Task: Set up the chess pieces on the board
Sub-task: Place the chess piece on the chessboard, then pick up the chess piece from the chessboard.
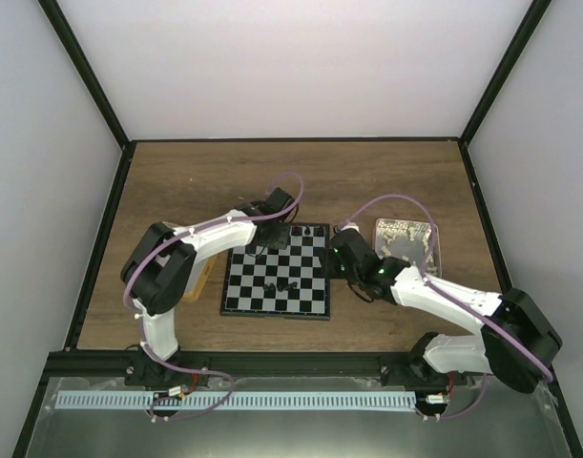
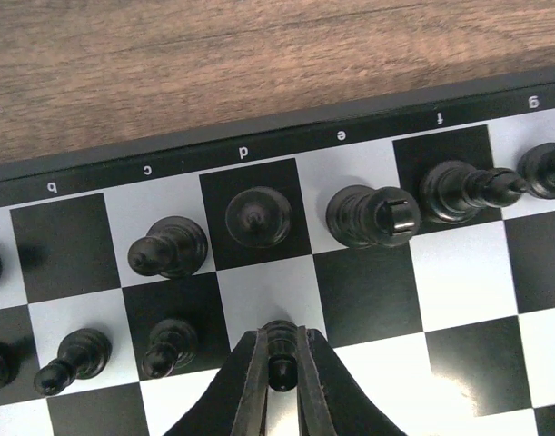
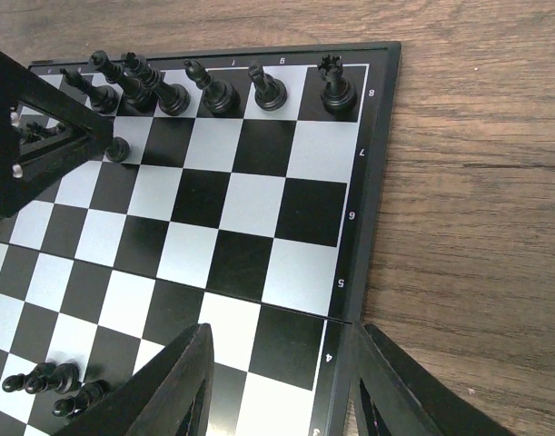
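The board (image 1: 305, 286) lies centred on the table (image 1: 176, 181). The right gripper (image 3: 286, 368) hovers open, empty, over its near right edge. The left gripper (image 2: 279, 374) is closed on a pawn (image 2: 279, 343) at the far second row. Off-centre release risks toppling adjacent chess pieces (image 2: 257, 218). Both wrist views show this grip; the top view hides it.

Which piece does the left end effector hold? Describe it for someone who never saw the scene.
On the chessboard, go to the far edge, where tall black pieces stand in a row. One square nearer, in file d, is a small pawn; unlike the free pawns beside it, the left end effector pinches it.
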`<state>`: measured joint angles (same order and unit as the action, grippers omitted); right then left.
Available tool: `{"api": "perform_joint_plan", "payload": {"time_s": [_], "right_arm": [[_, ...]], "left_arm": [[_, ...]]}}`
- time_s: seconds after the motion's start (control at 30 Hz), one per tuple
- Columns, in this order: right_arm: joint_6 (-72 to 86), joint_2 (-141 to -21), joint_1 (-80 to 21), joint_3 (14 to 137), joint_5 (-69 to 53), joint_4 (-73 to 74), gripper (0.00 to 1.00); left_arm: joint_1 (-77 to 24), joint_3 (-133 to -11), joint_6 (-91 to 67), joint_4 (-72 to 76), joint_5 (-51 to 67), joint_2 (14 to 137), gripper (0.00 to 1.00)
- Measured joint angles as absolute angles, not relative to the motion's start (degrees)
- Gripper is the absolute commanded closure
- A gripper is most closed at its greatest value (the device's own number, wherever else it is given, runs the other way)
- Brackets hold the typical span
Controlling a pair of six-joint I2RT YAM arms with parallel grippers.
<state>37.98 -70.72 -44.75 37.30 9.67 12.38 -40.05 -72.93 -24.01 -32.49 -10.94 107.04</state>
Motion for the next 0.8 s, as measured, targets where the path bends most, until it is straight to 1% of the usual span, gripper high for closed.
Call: {"api": "perform_joint_plan", "payload": {"time_s": [0.1,0.17,0.43,0.57,0.67,0.8], "right_arm": [[37.95,-70.72,-44.75,37.3,9.67,12.36,0.57],[37.95,-70.72,-44.75,37.3,9.67,12.36,0.57],[37.93,-71.29,-44.75,37.3,9.65,12.36,0.57],[37.95,-71.33,-44.75,37.3,9.65,12.36,0.57],[37.95,-71.33,-44.75,37.3,9.63,12.36,0.57],[37.98,-71.33,-44.75,37.3,9.63,12.36,0.57]], "left_arm": [[-40.05,-72.97,-23.79,-32.32,-11.25,107.98,0.87],[-40.05,-73.14,-23.73,-32.21,-11.55,108.38,0.82],[-40.05,-73.76,-23.31,-32.67,-12.16,108.66,0.72],[-40.05,-73.89,-23.22,-32.73,-11.77,108.33,0.65],[-40.05,-73.84,-23.42,-33.39,-11.42,107.02,0.6],[-40.23,-71.4,-23.92,-33.98,-10.7,101.21,0.53]]}}
